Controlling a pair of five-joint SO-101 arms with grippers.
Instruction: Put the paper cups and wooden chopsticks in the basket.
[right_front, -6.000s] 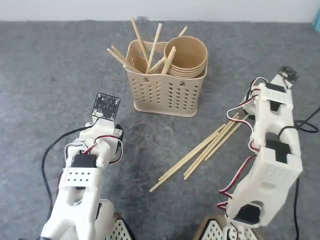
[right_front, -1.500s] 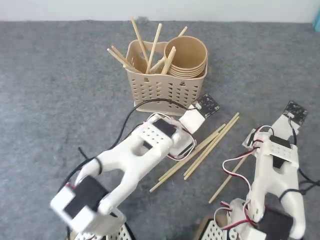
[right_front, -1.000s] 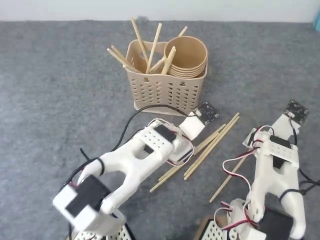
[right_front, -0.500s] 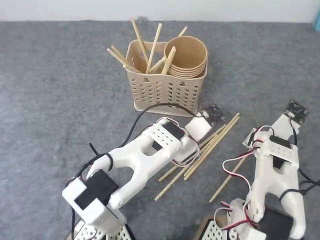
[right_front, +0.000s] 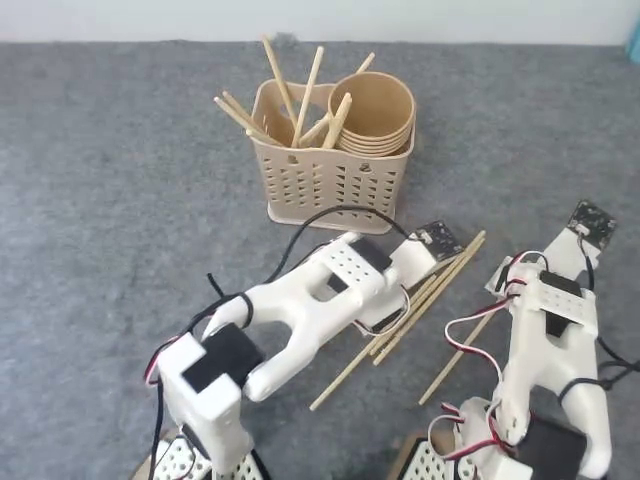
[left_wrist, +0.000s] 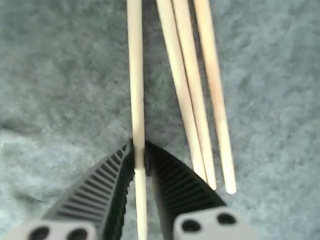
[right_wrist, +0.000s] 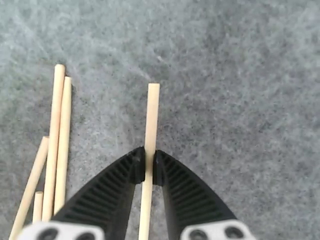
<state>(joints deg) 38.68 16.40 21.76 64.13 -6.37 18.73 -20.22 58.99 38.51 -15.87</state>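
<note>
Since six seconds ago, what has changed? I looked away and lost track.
The left arm swung across to the loose chopsticks, and the left hand closed on one chopstick. The right hand pulled back, dragging another chopstick. The basket and paper cups stayed put.

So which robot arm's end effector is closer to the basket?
Left. The left end effector pinches a chopstick beside the bundle just in front of the basket; the right end effector holds a lone chopstick farther off.

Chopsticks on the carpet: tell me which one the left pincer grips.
The single chopstick lying just apart from the three bunched chopsticks. The left pincer is clamped on it, while the other three lie free.
</note>
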